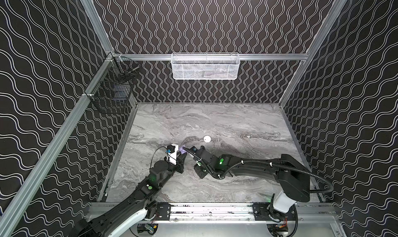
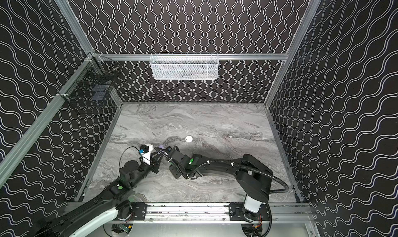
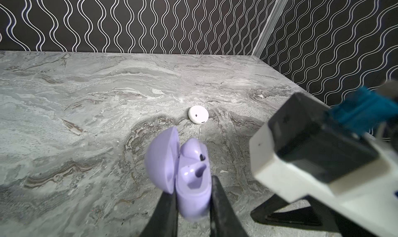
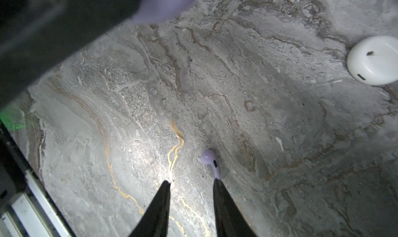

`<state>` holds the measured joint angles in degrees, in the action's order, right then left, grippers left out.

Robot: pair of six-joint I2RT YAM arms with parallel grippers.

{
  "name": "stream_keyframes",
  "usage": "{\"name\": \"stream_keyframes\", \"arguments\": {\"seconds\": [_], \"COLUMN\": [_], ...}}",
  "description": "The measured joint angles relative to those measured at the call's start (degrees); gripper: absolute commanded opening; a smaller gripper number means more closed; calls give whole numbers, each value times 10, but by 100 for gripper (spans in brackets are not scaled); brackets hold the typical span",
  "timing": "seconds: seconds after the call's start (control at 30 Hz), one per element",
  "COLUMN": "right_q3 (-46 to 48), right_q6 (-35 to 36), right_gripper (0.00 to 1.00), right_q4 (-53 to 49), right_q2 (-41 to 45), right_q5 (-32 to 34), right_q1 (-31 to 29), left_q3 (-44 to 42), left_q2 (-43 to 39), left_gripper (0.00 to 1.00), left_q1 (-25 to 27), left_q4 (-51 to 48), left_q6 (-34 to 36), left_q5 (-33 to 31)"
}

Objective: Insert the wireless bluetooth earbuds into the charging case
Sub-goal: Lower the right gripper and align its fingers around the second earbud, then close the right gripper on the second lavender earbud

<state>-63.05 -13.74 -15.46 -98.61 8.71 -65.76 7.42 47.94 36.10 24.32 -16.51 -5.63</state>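
My left gripper (image 3: 192, 195) is shut on the base of a lavender charging case (image 3: 193, 195), held just above the table with its lid (image 3: 161, 160) swung open. One lavender earbud (image 3: 193, 149) sits in the case; the socket beside it is empty. In both top views this case (image 1: 183, 149) (image 2: 161, 148) is in the left gripper, close beside the right one. My right gripper (image 4: 191, 182) is open and low over the table with nothing between its fingers. A second lavender earbud (image 4: 210, 162) lies on the marble, its stem under one fingertip (image 4: 216, 183).
A closed white round case (image 1: 207, 139) (image 4: 373, 60) lies on the marble table (image 1: 237, 121) behind the grippers. A white mesh basket (image 1: 204, 67) hangs on the back wall and a black wire basket (image 1: 114, 89) on the left rail. The right wrist's camera block (image 3: 312, 149) is close beside the lavender case.
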Motion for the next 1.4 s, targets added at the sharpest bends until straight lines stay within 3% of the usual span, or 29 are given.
{"name": "stream_keyframes", "arguments": {"seconds": [1.4], "right_q3": [21], "right_q6": [105], "right_gripper": [35], "right_q4": [71], "right_q2": [-80], "right_q5": [-51], "right_q1": [39], "left_q3": [-3], "left_q2": [7], "left_gripper": [0], "left_q1": [-11], "left_q4": [3], "left_q6": [-3], "left_q5": [16]}}
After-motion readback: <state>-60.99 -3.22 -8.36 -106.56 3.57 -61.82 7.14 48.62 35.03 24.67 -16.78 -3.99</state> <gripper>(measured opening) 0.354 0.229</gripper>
